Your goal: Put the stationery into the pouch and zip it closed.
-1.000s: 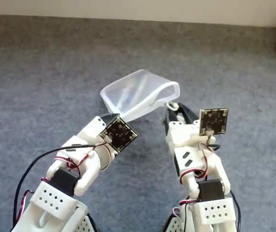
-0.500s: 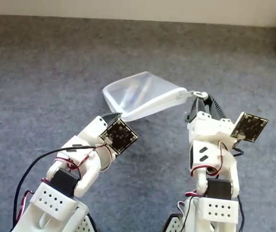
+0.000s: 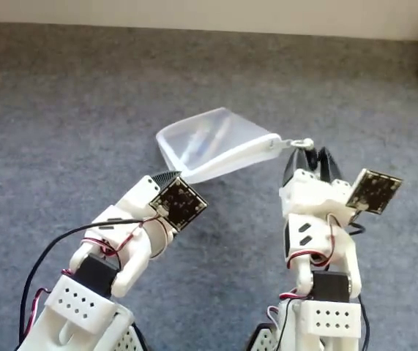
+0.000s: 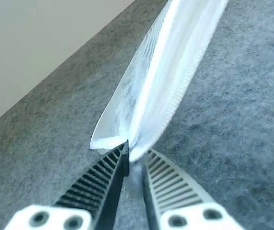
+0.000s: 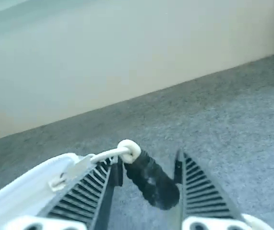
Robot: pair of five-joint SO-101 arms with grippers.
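While the left gripper [image 4: 136,160] is clamped on the pouch [image 3: 209,142] at its 7 o'clock corner, we find the pouch near the middle of the grey carpet [image 3: 84,95], with stationery [image 3: 198,145] faintly visible inside. The zip pull [image 3: 305,144] sits at the pouch's 3 o'clock end, just at the tips of the right gripper [image 3: 312,157], whose jaws stand apart and grip nothing. We judge the zip at or near its end stop; closure beside the slider cannot be confirmed. Recommendation: hold the left clamp firm so the seam is taut. If a gap shows, close on the pull and draw toward 3 o'clock, in line with the zip, never upward.
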